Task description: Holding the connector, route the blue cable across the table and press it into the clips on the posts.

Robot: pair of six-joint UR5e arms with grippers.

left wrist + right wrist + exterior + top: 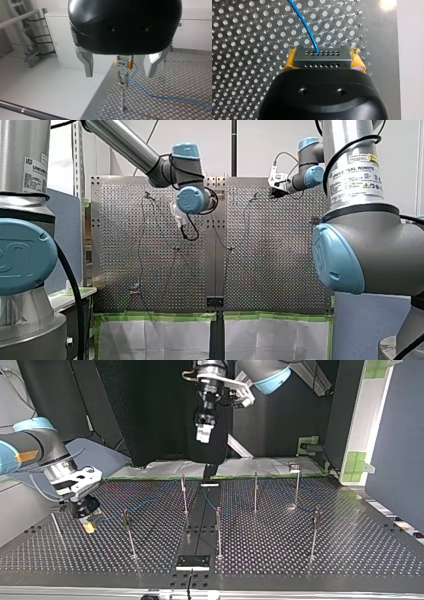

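My right gripper (323, 53) is clamping the grey connector (323, 61) between its yellow pads (290, 61), holding it low over the table (242, 50). In the top view this gripper (89, 525) is sitting at the left, close to the plate and near a thin post (56, 527). The blue cable (305, 27) is leaving the connector's face and curving away ahead of the gripper over the holes. In the top view it is lying faintly across the plate toward the middle posts (183, 492). My left gripper (119, 73) is hanging well above the table with its metal fingers (88, 63) spread apart and gripping nothing. Below it, a post (122, 92) is standing near the table's edge, with the cable (155, 96) trailing off beside it. In the top view this gripper (202, 435) is hovering high over the far side.
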